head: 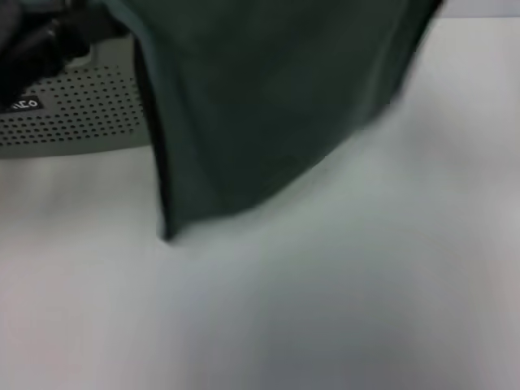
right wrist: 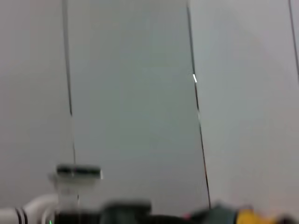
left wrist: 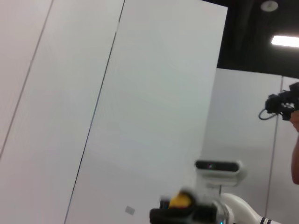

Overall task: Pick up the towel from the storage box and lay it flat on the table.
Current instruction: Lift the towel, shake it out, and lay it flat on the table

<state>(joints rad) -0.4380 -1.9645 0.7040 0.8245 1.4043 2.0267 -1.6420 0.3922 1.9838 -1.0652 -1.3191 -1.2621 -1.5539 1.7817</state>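
Here, in the head view, the towel [head: 268,106] is seen hanging in the air, its dark green face spread wide and its lowest corner just above the table [head: 325,309]. The storage box [head: 77,114] stands at the far left, beside the cloth. A black gripper is shown at the top left; the left gripper holds something, but whether the right is shut cannot be told.

In the left wrist view wall panels and a gripper with yellow parts are seen.

In the right wrist view a dark edge and a yellow strip, probably the towel's other side, are glimpsed.

The step is judged best done by lowering the near edge first, then drawing the cloth out taut.
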